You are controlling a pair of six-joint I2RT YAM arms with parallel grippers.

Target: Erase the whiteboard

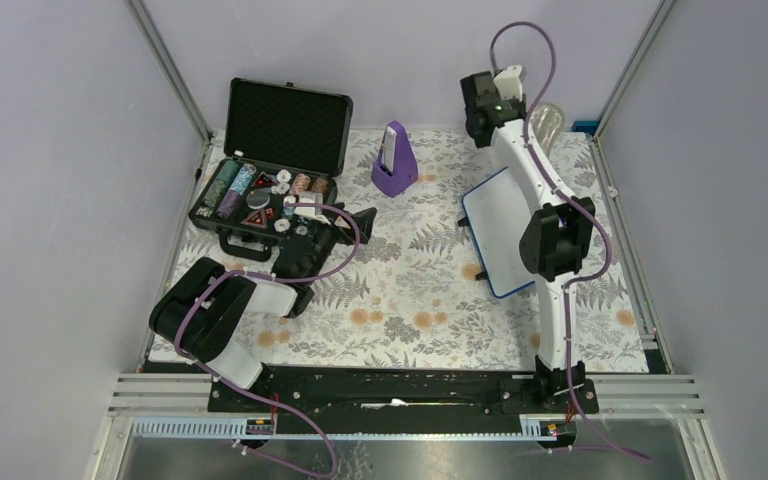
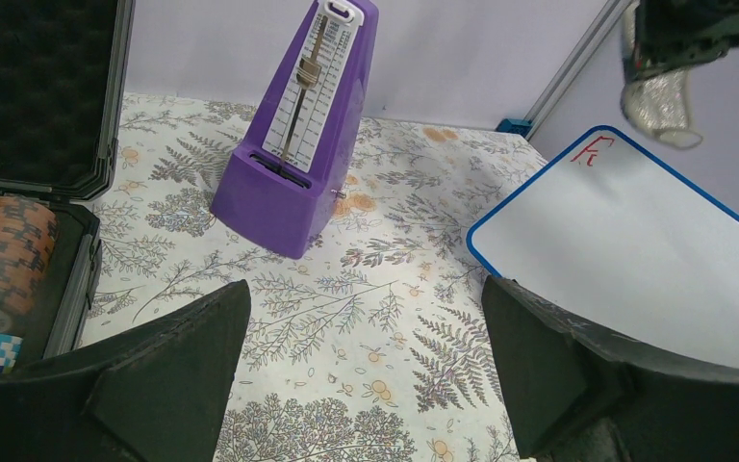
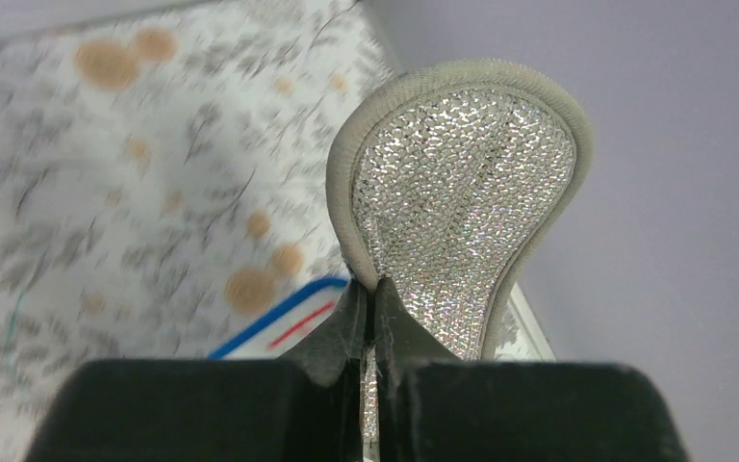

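Observation:
The whiteboard (image 1: 495, 235), white with a blue rim, lies on the right of the table, partly under my right arm. In the left wrist view the whiteboard (image 2: 635, 231) bears small red writing (image 2: 592, 151) near its far corner. My right gripper (image 1: 530, 118) is raised above the far right corner and is shut on a pale sparkly cloth pad (image 1: 548, 124). The right wrist view shows the gripper (image 3: 375, 298) pinching the pad (image 3: 462, 192) above the board's corner (image 3: 284, 318). My left gripper (image 1: 362, 222) is open and empty, well above the cloth (image 2: 364, 318), left of the board.
A purple metronome (image 1: 393, 160) stands at the back centre, also in the left wrist view (image 2: 298, 135). An open black case (image 1: 270, 170) of poker chips sits at the back left. A frame post (image 1: 625, 75) and walls close the far right corner.

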